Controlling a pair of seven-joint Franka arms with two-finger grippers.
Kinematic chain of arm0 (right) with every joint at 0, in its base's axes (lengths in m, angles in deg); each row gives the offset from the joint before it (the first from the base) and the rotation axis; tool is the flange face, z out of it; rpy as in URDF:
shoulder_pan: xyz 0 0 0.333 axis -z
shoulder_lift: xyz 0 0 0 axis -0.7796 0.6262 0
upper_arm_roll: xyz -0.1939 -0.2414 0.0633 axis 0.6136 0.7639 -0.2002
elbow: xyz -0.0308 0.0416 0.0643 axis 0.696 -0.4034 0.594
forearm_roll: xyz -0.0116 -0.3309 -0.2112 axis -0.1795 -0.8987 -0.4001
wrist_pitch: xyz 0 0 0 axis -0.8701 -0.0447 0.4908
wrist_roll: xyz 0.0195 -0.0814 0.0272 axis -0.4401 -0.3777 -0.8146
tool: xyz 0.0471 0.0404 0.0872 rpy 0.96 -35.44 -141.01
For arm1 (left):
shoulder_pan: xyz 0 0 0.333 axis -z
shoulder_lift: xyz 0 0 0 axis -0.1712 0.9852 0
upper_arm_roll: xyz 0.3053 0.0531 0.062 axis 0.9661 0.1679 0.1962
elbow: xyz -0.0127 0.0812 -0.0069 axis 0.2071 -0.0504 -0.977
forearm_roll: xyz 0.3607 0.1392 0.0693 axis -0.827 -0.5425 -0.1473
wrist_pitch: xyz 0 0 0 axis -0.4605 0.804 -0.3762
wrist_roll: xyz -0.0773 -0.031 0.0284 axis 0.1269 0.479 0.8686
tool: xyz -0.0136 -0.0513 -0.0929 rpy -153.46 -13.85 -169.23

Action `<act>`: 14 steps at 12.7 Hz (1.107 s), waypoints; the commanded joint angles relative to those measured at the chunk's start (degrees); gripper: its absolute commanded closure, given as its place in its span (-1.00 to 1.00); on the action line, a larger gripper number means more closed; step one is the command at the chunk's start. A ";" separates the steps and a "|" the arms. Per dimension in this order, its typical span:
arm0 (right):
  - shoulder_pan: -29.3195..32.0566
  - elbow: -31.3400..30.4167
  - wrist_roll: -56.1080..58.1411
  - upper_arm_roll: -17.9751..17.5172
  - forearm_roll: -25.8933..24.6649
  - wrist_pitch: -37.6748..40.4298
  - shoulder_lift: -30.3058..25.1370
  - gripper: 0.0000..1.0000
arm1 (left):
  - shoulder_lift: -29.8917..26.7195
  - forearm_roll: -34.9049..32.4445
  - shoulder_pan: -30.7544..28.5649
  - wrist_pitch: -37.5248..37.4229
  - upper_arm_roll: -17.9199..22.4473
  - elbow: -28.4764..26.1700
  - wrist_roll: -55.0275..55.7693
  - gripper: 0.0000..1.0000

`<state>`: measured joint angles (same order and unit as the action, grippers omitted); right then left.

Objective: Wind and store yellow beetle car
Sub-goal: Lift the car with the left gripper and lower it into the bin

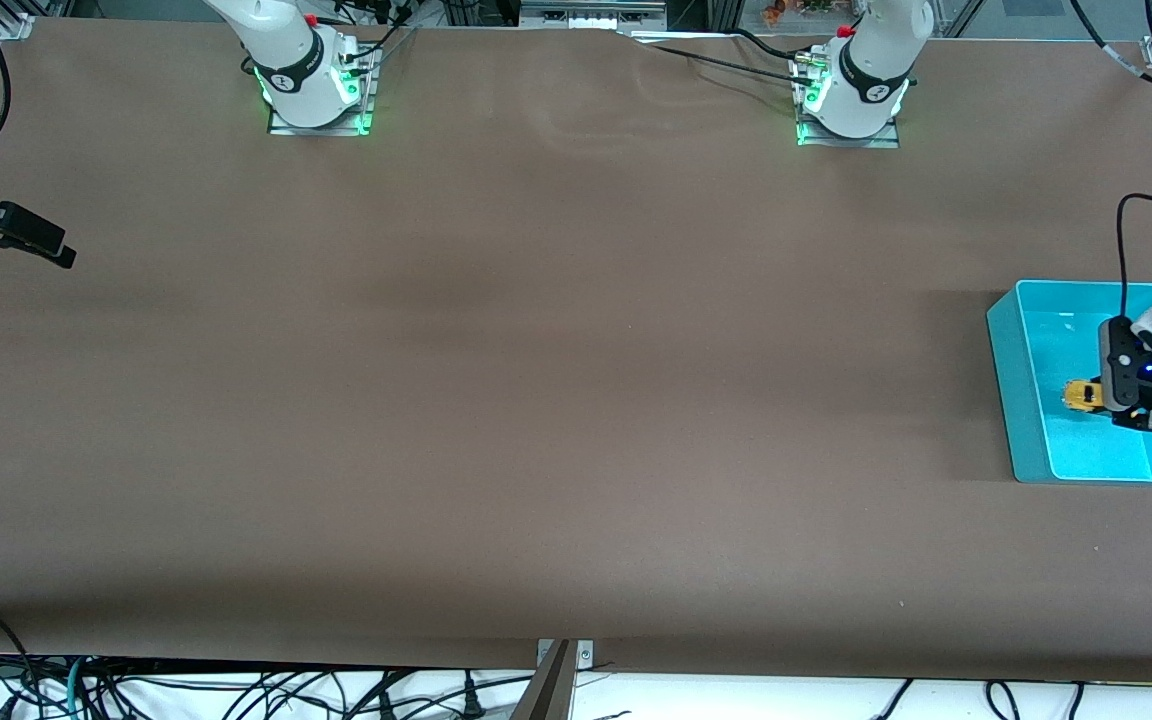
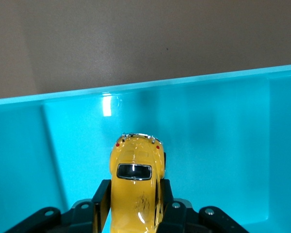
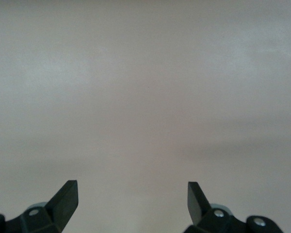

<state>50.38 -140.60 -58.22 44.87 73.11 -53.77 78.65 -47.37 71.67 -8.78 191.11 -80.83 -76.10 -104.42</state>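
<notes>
Front view shows the brown table (image 1: 536,400) with a cyan bin (image 1: 1026,400) standing at the left arm's end of it, nearer to the front camera than that arm's base. The left gripper (image 1: 1096,396) reaches in over the bin, and the yellow beetle car (image 1: 1082,395) sits clamped between its fingers, above the bin's floor and within its walls; whether the wheels touch the floor cannot be told. From the left wrist view the hold is plainer: the left gripper (image 2: 135,204) has its two dark fingers (image 2: 101,201) pressed against the car's flanks, and the yellow beetle car (image 2: 136,187) points away from the wrist, its rounded roof and dark window facing up, its chrome bumper and two small red lights toward the bin's wall (image 2: 150,94). A bright glare marks that wall just above the car. The right gripper (image 1: 56,250) hangs over the table at the right arm's end, well apart from the bin, and that arm waits. Its own wrist view shows the right gripper (image 3: 133,196) with its fingertips (image 3: 68,194) spread wide, holding nothing, with only the plain table surface (image 3: 145,97) beneath.
</notes>
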 commanded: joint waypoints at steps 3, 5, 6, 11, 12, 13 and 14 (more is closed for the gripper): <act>0.41 0.39 0.82 -0.08 -0.16 0.92 -0.37 -1.00 | 1.91 2.39 0.10 0.50 0.46 -0.78 0.22 0.14; 0.41 0.39 0.82 -0.08 -0.16 0.92 -0.37 -1.00 | 1.64 2.39 -0.16 1.46 0.55 -3.15 0.58 0.14; 0.41 0.39 0.82 -0.08 -0.16 1.00 -0.37 -1.00 | 1.47 2.39 -0.34 2.94 0.55 -4.90 0.58 0.13; 0.41 0.39 0.74 -0.08 0.11 1.97 -0.37 -1.00 | 1.38 2.30 -0.34 7.44 1.25 -8.26 0.06 -0.45; 0.41 0.39 0.65 -0.08 0.11 1.97 -0.37 -1.00 | 1.12 2.30 -0.17 6.75 1.25 -7.73 -0.03 -0.99; 0.41 0.39 0.74 -0.08 0.11 1.97 -0.37 -1.00 | -0.11 2.30 -0.08 6.13 1.25 -7.56 0.31 -1.00; 0.41 0.39 0.74 -0.08 0.28 1.97 -0.37 -1.00 | -1.34 2.47 0.01 2.99 1.16 -6.51 0.93 -1.00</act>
<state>50.38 -140.60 -58.22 44.89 73.11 -52.96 78.65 -45.52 72.67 -9.28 197.61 -79.87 -82.97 -103.51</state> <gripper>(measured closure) 0.000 0.326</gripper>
